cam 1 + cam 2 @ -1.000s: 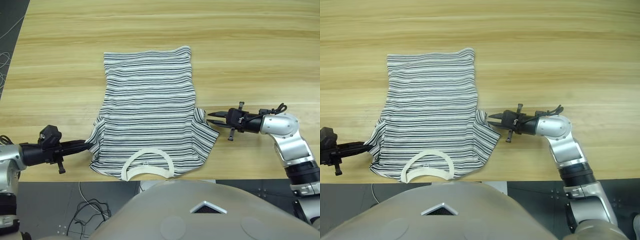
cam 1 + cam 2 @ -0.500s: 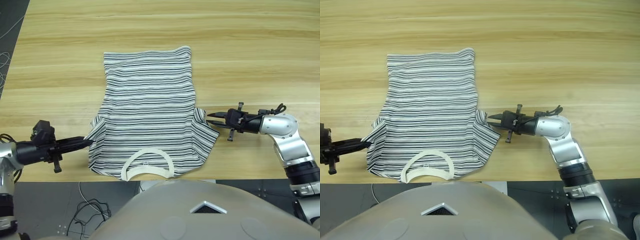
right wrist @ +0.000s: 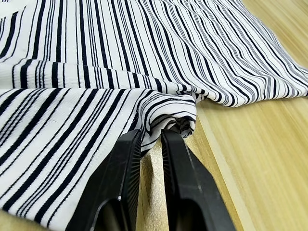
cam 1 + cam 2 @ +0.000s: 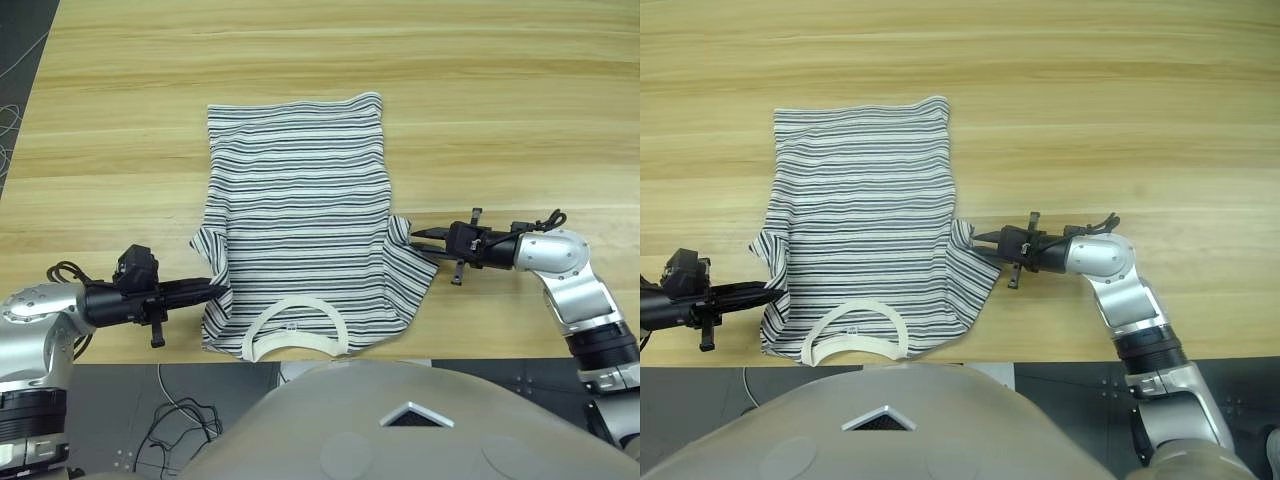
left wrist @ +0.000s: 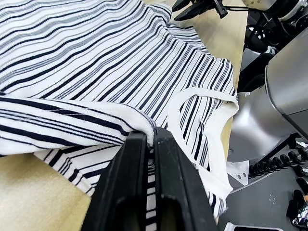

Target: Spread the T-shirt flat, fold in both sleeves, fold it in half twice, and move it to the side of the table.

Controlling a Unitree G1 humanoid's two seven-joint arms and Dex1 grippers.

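Observation:
A black-and-white striped T-shirt lies on the wooden table, its white collar at the near edge. My left gripper is low over the near left of the table, shut on the left sleeve, which is doubled inward along the shirt's left side. In the left wrist view the fingertips pinch a fold of striped cloth. My right gripper lies at the right sleeve, its fingers slightly parted at the sleeve's bunched edge.
The table's front edge runs just below the collar and both arms. Bare wood stretches beyond the shirt's hem and to its right. Dark floor with cables lies past the table's left edge.
My left gripper carried the left sleeve right, folding it in along the shirt's side. My right gripper edged slightly left at the right sleeve.

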